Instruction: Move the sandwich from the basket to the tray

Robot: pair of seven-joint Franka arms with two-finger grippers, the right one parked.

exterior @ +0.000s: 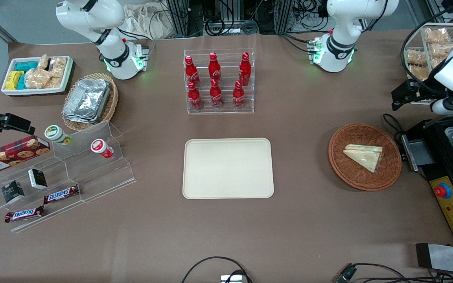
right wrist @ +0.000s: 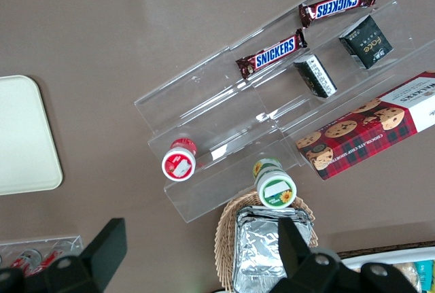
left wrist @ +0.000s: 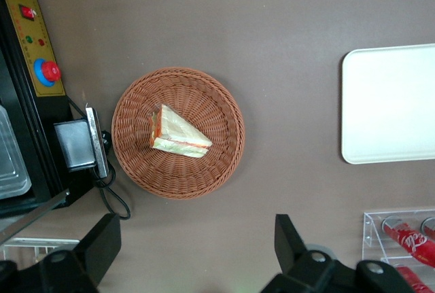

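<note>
- the sandwich [exterior: 364, 156] lies flat in the basket [exterior: 348, 177], a wrapped triangular wedge resting slightly off the middle of the weave; in the left wrist view [left wrist: 178, 133] its orange and green filling shows along the cut edges.
- we judge it lies this way because nothing has lifted it yet: it rests on its broad face, with bare weave all round it, so our fingers have room to come down either side.
- the basket [left wrist: 178, 133] sits on the brown table [exterior: 226, 236] toward the working arm's end, just beside a black machine [exterior: 452, 184] with a red button.
- the tray [exterior: 228, 168] lies bare near the middle of the table, well apart from the basket, nearer the front camera than the rack of red bottles [exterior: 218, 80]; we take it as the open landing spot.
- our gripper [exterior: 405, 94] hangs high above the table by the working arm's end, farther from the front camera than the basket and not over it.
- in the left wrist view the gripper [left wrist: 194, 242] stands spread wide, its two dark fingers [left wrist: 102, 242] well apart with only table between them.
- it holds nothing and touches nothing; sandwich and basket sit clear of both fingers.
- we judge the pick has not begun, and the next move calls for bringing the claw over the wedge and lowering it.
</note>
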